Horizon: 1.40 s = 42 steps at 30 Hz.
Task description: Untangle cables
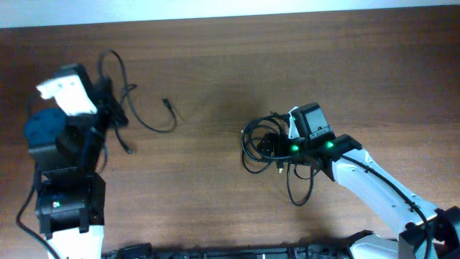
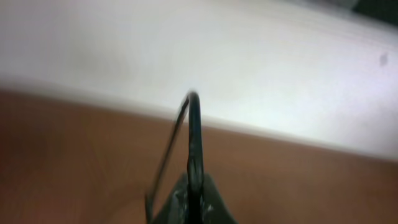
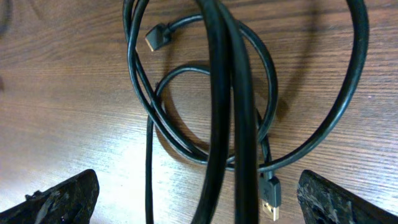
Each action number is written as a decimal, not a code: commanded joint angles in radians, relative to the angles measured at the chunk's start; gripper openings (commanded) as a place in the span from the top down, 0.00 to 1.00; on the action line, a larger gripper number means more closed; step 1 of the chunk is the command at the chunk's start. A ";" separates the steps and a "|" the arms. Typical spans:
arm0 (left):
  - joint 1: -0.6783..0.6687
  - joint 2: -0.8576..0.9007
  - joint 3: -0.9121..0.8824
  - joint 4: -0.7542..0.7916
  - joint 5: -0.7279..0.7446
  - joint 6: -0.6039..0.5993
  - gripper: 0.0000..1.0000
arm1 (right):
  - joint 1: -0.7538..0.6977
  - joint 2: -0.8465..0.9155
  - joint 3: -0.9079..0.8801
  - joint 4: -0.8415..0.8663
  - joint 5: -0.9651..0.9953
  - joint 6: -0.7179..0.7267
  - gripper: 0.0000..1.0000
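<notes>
I am looking down on a brown wooden table (image 1: 230, 65) that is filling nearly the whole overhead view, its grain running from 9 o'clock to 3 o'clock. A pale band (image 1: 215, 11) is lying beyond the table's far edge at 12 o'clock. A dark bar (image 1: 237, 252) is sitting along the near edge at 6 o'clock; I cannot tell what it is. In the right wrist view the wood is catching a bright sheen toward 7 o'clock. The left wrist view is blurring, showing white above and brown below.
</notes>
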 commanded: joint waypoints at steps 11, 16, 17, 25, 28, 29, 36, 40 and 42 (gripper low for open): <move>0.003 0.290 0.016 0.840 -0.449 0.341 1.00 | 0.005 0.005 0.001 0.000 0.043 -0.003 0.01; 0.060 0.417 0.174 1.010 -0.546 0.484 1.00 | 0.005 0.005 0.002 0.034 0.041 -0.002 0.01; 0.087 0.444 0.229 1.010 -0.546 0.487 1.00 | 0.005 0.005 0.002 0.039 0.037 -0.001 0.01; 0.182 0.663 0.418 0.624 -0.546 0.310 1.00 | 0.005 0.005 0.002 0.066 0.038 0.043 0.02; 0.182 0.821 0.418 0.528 -0.546 0.240 1.00 | 0.005 0.005 0.002 0.064 0.038 0.043 0.01; 0.182 0.877 0.418 0.594 -0.546 0.241 1.00 | 0.005 0.005 0.002 0.064 0.038 0.043 0.01; 0.193 0.906 0.597 0.906 -0.545 0.225 1.00 | 0.005 0.005 0.002 0.076 0.038 0.043 0.01; 0.211 0.906 0.797 0.719 -0.539 0.081 1.00 | 0.005 0.005 0.002 0.080 0.039 0.043 0.01; 0.227 0.906 0.807 0.668 -0.481 0.002 1.00 | 0.005 0.005 0.001 0.080 0.041 0.043 0.01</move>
